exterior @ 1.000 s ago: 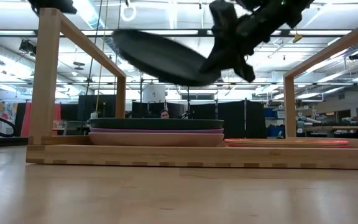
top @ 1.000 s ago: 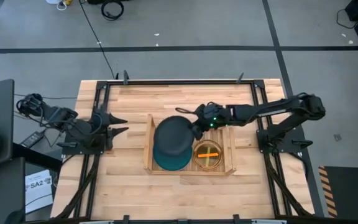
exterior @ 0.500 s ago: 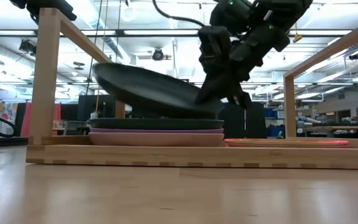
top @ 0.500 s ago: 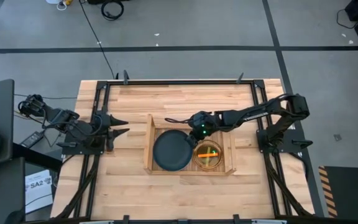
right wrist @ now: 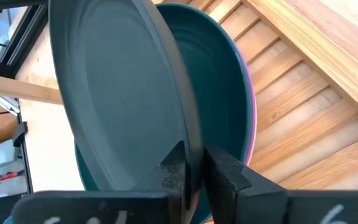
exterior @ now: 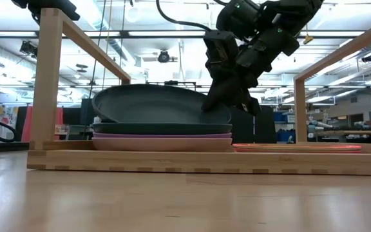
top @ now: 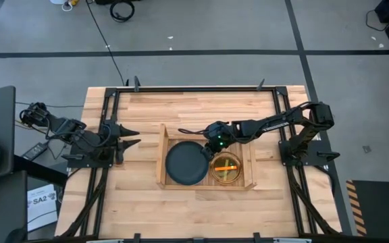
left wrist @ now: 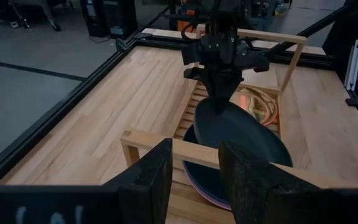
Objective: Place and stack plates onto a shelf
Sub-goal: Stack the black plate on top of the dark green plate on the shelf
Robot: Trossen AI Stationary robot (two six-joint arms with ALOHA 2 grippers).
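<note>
Pinched on the rim of the dark grey plate (right wrist: 123, 93), the right gripper (right wrist: 191, 165) has its two fingers set narrow, one on each face of the thin edge, as its own wrist view shows plainly. The plate's far side rests on the stack while the held side is tipped up a little, seen in the low view (exterior: 160, 106). Beneath it lie a teal plate (right wrist: 229, 93) and a pink plate (exterior: 163, 142), all in one half of the shelf (top: 161, 152).

The plate looks like thin moulded plastic: probably light, stiff enough to hold its shape from a single edge grip, and smooth, so likely slippery between hard fingers. The rim is the only sensible place to take hold, since the flat middle offers nothing to pinch. It should survive a short drop, and may slide sideways on the glossy plate below when let go.

Just beside the stack, in the shelf's other half, sits an orange plate (top: 226, 169), a smaller one, with something lighter showing at its middle. The left gripper (top: 132, 137) waits well apart at the table's left edge, its jaws partly open and empty in its wrist view (left wrist: 194, 168).

The shelf's slatted floor and low wooden walls rest on a pale butcher-block table (top: 201, 108) framed by black rails. Beyond is a wide workshop floor with taped lines, ceiling strip lights and distant desks.
</note>
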